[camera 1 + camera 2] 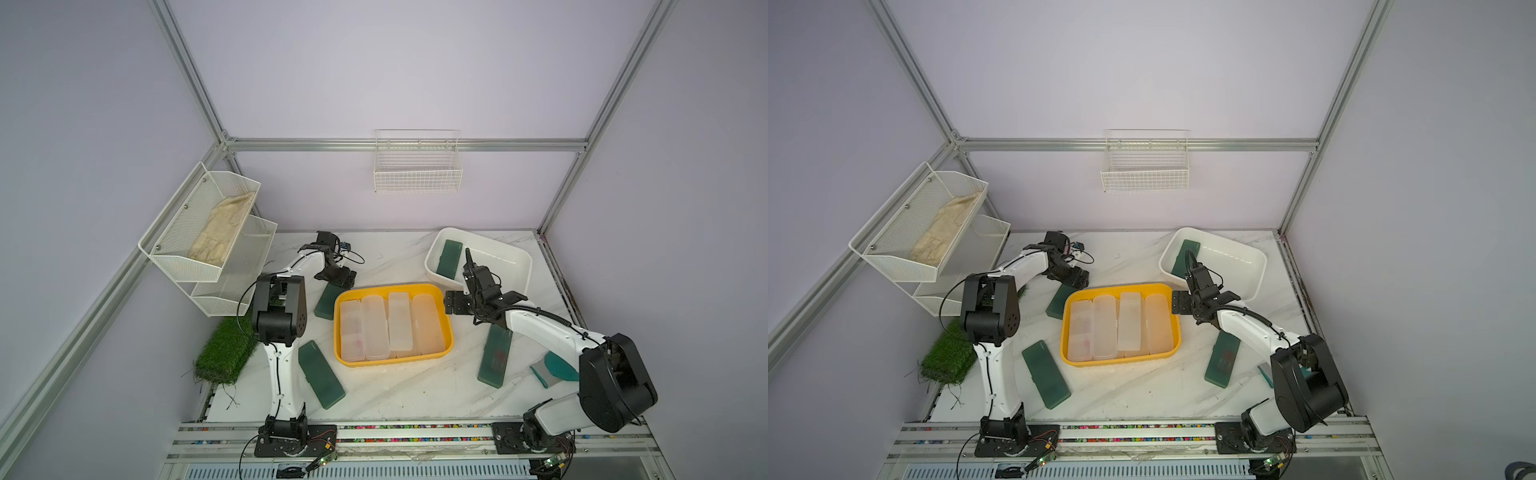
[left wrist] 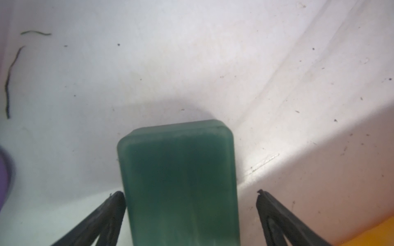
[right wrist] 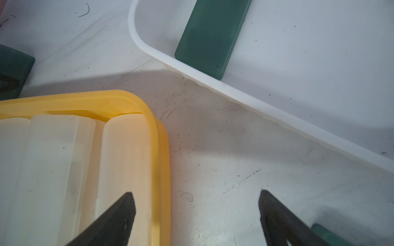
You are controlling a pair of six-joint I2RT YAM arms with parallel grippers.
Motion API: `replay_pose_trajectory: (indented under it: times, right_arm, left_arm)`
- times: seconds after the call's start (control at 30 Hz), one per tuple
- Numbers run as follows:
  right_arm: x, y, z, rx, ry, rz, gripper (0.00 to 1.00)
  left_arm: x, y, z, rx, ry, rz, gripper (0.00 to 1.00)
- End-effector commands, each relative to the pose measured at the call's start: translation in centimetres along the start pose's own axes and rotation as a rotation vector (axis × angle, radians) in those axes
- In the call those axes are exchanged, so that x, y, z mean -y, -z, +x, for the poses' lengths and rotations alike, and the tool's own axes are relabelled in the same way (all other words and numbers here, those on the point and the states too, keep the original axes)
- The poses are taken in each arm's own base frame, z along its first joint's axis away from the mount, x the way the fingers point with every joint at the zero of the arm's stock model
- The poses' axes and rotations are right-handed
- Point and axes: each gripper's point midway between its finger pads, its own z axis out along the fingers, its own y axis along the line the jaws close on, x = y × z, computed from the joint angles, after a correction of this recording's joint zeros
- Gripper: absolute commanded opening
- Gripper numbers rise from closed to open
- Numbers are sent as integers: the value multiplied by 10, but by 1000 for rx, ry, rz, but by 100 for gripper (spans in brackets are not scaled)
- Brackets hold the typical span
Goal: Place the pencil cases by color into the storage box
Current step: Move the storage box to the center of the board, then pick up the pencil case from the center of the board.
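The white marble-pattern bench (image 1: 395, 386) stands inside lilac walls (image 1: 374, 62) and aluminium framing (image 1: 407, 144). A white mesh two-tier shelf (image 1: 178, 232) hangs on the left wall above a green artificial turf patch (image 1: 226, 353). A white wire basket (image 1: 417, 170) is mounted on the back wall.

The left tool (image 2: 189, 192) is released. Its fingers (image 2: 106, 210) straddle one end of a dark green translucent pencil case (image 2: 179, 170), which lies flat on the bench just beside the yellow plastic storage box (image 1: 395, 360). One finger sits at the case edge; the other stands clear. A second dark green case (image 1: 321, 374) lies beside the left arm (image 1: 282, 374).

The yellow box holds frosted clear-white pencil cases (image 1: 376, 328), packed side by side. The right tool (image 3: 196, 192) is released and empty, above the bench between the yellow box and a white plastic storage box (image 1: 494, 257). A third dark green case (image 1: 449, 259) lies in the left end of the white box. A fourth dark green case (image 1: 494, 359) lies partly under the right arm (image 1: 548, 332).

All cases are long, flat and rectangular with rounded corners.
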Motion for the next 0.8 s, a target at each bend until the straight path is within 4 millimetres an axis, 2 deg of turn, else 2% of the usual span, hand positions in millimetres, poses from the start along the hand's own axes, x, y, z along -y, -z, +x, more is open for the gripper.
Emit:
replay_pose_trajectory:
  times: [0.0,0.23,0.4,0.57,0.77]
  right_arm:
    - [-1,8,-9,32,12,-7,92]
    - [-1,12,-14,49,13,-7,92]
    - [-3,12,-17,61,13,-14,92]
    - [-4,13,-20,73,12,-20,91]
    - [-6,15,-23,89,10,-29,91]
  left_arm:
    - [-3,5,-18,19,-8,-25,96]
    - [-10,4,-21,3,62,-54,91]
    - [-9,7,-23,3,107,-46,79]
    - [-9,17,-31,26,128,-33,67]
    - [-14,36,-45,74,152,-33,65]
